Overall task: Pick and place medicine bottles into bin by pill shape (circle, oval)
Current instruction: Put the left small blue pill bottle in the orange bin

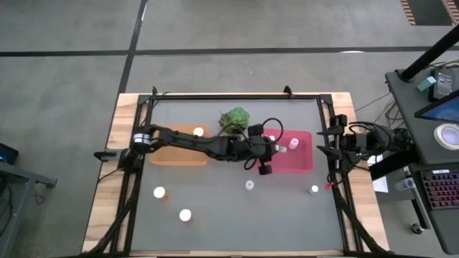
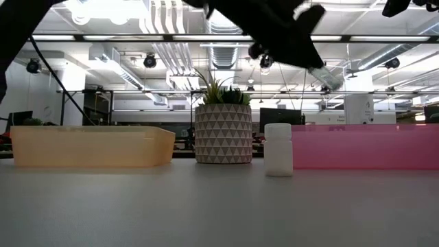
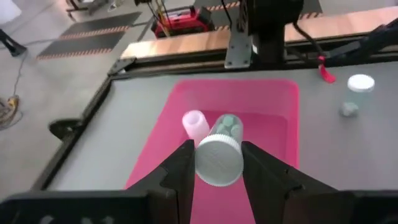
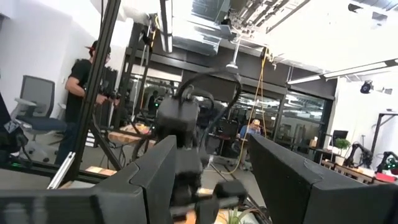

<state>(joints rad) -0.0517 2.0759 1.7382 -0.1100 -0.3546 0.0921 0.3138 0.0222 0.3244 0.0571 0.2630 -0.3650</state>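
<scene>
On the grey table (image 1: pixel 215 222), beside the potted plant (image 1: pixel 235 119), the left gripper (image 3: pixel 217 163) held a capped bottle (image 3: pixel 219 158) over the pink tray (image 3: pixel 261 106); the right gripper (image 4: pixel 211 180), far from the plant, stood open.

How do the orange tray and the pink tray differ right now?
The orange tray sits left of the potted plant, the pink tray right of it. The left gripper, holding a bottle, hovers over the pink tray, not the orange one. Both are shallow rectangles of like size.

Overhead, table-level, 2 wrist views; pink tray (image 1: pixel 301 159) shared by all but the right wrist view.
</scene>
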